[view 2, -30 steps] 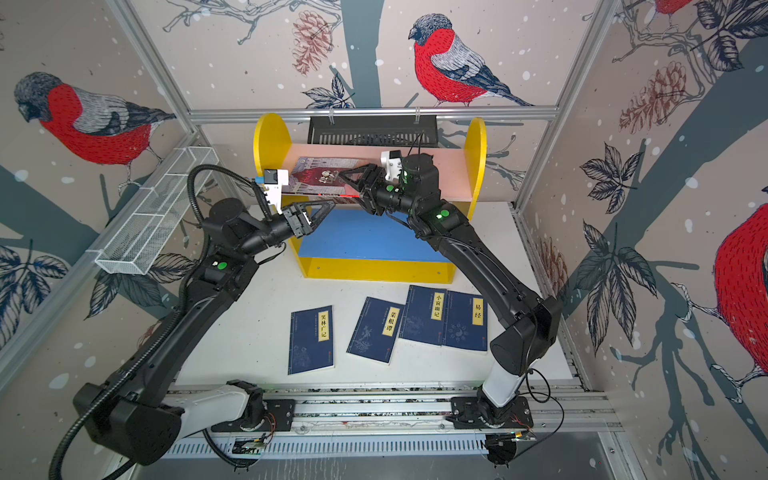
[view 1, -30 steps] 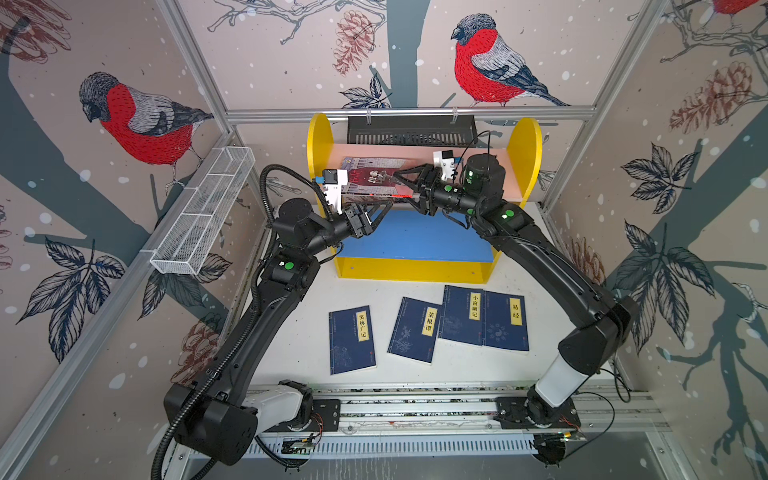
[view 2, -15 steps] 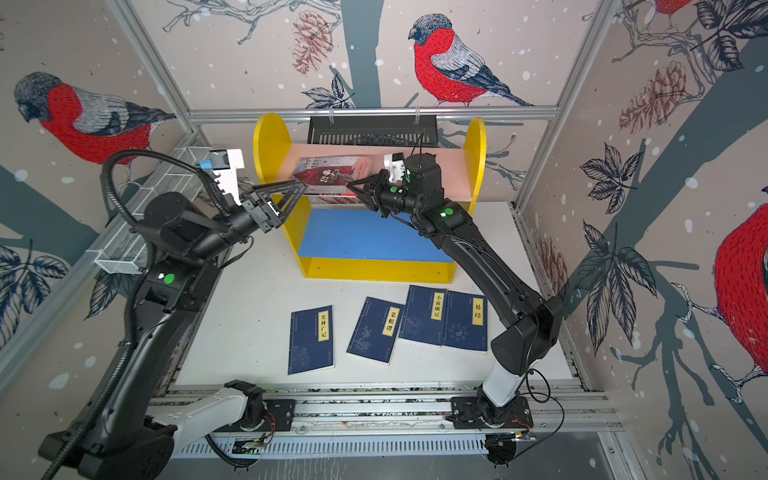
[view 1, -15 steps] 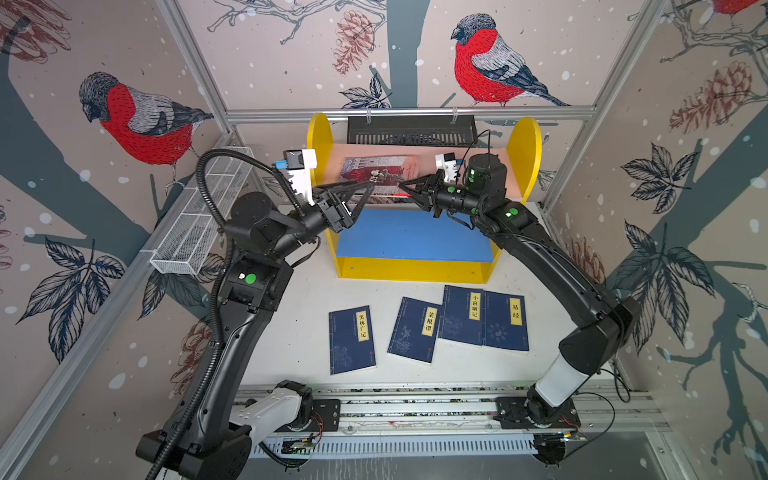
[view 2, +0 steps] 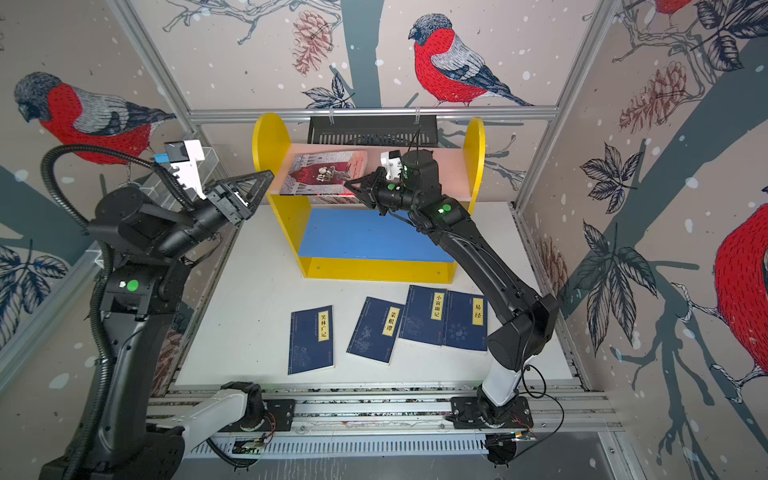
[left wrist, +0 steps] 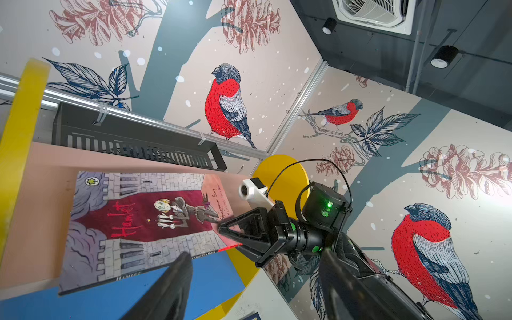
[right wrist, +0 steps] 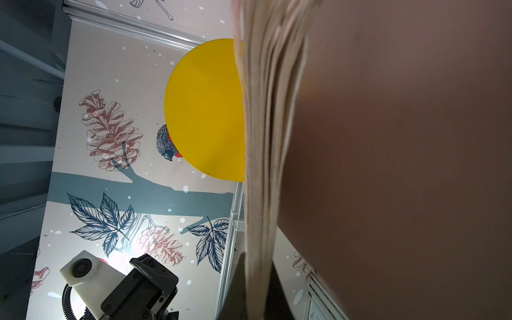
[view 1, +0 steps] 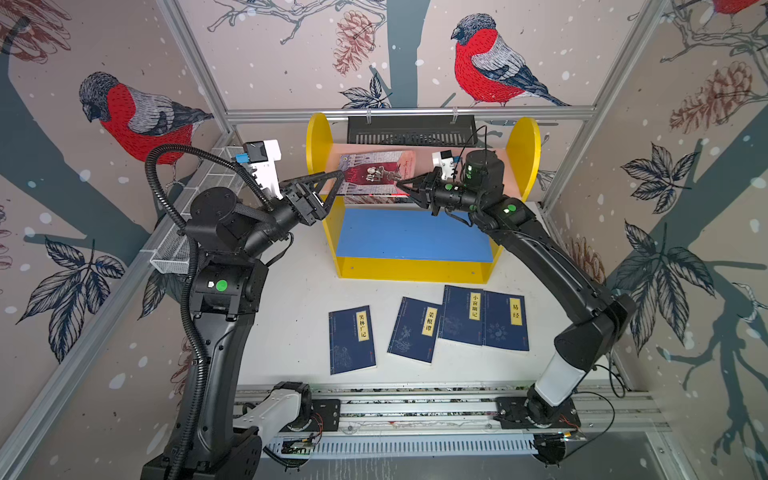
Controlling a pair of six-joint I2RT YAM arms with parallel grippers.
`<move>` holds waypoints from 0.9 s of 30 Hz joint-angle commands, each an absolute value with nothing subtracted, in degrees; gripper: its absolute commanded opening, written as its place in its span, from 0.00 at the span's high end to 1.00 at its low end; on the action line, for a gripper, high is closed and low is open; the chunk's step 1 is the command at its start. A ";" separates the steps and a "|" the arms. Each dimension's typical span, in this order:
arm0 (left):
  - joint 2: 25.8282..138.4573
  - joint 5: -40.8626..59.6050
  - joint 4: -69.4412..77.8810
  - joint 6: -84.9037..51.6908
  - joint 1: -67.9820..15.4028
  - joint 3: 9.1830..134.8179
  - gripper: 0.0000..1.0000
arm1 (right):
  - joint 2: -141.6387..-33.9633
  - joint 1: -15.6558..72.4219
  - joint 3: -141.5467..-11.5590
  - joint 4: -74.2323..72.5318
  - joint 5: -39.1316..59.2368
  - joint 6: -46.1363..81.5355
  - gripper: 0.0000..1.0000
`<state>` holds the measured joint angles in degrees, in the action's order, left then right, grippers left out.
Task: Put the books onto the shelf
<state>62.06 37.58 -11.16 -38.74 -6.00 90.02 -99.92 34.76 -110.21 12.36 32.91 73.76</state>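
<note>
The shelf (view 1: 411, 274) stands at the back, with a pink upper board (view 1: 428, 158) and a blue lower board (view 1: 411, 235). A grey-and-red illustrated book (view 1: 374, 172) (view 2: 324, 172) (left wrist: 138, 221) lies on the pink board, its front edge overhanging. My right gripper (view 1: 401, 185) (view 2: 349, 185) (left wrist: 221, 227) is shut on that book's right edge; its page edges (right wrist: 263, 138) run between the fingers (right wrist: 235, 291). My left gripper (view 1: 332, 187) (view 2: 259, 189) (left wrist: 255, 291) stands open and empty, just left of the shelf's yellow side (view 1: 318, 137). Several navy books (view 1: 352, 338) (view 1: 415, 328) (view 1: 463, 313) lie flat in front.
A black slotted tray (view 1: 409, 129) hangs on the back rail above the shelf. A white wire basket (view 1: 199, 216) hangs on the left wall beside my left arm. The arms' base rail (view 1: 415, 407) runs along the front. Patterned walls close in the sides.
My right gripper has shut on the illustrated book's right edge. My left arm has drawn back to the left, out of the shelf, staying open.
</note>
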 commanded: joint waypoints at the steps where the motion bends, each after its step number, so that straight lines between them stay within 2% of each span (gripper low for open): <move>1: 61.88 39.19 -10.37 -39.71 -5.64 89.57 0.27 | -101.58 35.29 -111.24 13.81 32.44 74.10 0.90; 17: 61.02 41.60 -8.11 -41.85 -3.67 86.04 0.27 | -105.18 36.21 -115.90 15.01 32.01 74.96 0.87; 25: 61.18 43.84 -5.90 -44.25 -2.06 84.65 0.27 | -105.55 36.39 -116.11 15.39 30.70 75.32 0.82; 27: 60.98 44.12 -5.50 -44.34 -1.69 84.27 0.27 | -105.63 36.32 -116.32 15.05 30.76 75.66 0.78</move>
